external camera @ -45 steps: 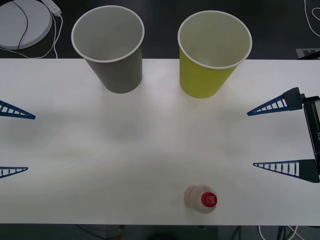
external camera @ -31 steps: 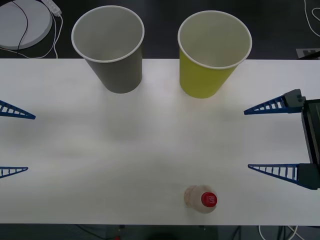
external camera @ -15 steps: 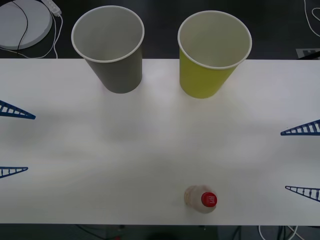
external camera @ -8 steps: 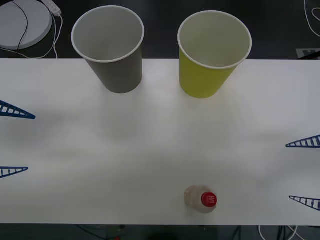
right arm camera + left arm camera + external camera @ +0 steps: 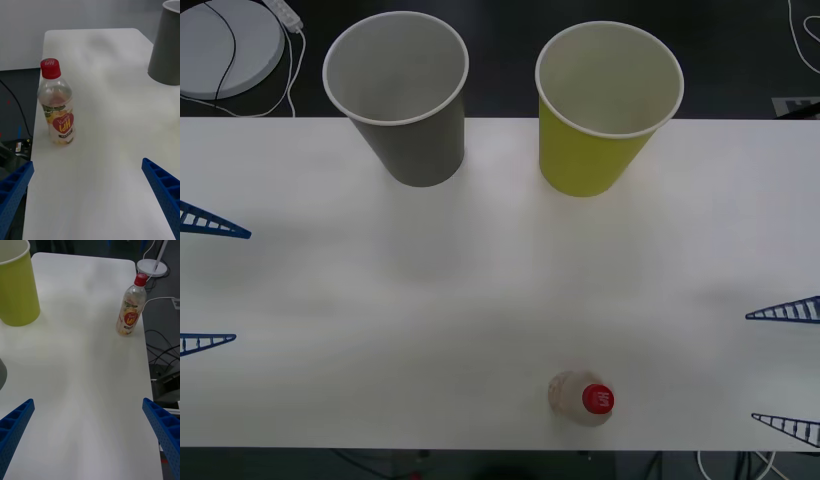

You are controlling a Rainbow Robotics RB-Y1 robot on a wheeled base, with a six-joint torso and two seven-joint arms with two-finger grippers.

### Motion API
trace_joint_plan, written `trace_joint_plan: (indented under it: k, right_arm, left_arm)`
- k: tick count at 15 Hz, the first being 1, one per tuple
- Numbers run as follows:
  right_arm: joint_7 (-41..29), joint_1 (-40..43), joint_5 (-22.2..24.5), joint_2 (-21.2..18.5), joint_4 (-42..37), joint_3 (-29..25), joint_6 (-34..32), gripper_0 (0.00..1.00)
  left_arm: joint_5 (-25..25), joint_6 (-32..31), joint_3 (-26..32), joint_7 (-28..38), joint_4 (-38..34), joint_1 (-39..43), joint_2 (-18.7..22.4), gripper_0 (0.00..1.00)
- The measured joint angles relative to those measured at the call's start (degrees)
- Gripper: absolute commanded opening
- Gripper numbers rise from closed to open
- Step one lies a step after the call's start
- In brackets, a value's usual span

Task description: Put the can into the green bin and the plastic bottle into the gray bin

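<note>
Your plastic bottle (image 5: 582, 397) stands upright on the white tabletop (image 5: 500, 290) close to its near edge, a little right of centre, with its red cap on and its label facing your right wrist camera. At the far edge you have the gray bin (image 5: 400, 95) on the left and the green bin (image 5: 604, 105) on the right, both upright with their mouths open and standing side by side with a gap between them; their white insides look bare from above. The bottle sits well apart from both bins, roughly in line with the green one. Your right tool (image 5: 786, 370) hovers at the right edge of the tabletop with its blue ribbed fingers spread wide, holding nothing; the bottle is off to its inner side, near but not between the fingers. Your left tool (image 5: 208, 282) sits at the left edge, likewise spread open and carrying nothing, well apart from the bottle. In your left wrist view the bottle stands across the tabletop near the far corner, with the green bin off to one side of it.
</note>
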Motion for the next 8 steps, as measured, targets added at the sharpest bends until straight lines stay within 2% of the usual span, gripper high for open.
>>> trace_joint_plan:
  k: [8]
  right_arm:
    - [2.2, -2.8, 0.3, 3.4, 5.8, 6.6, -0.3, 1.0]
  left_arm:
    - [0.0, 0.0, 0.0, 0.0, 0.0, 0.0, 0.0, 1.0]
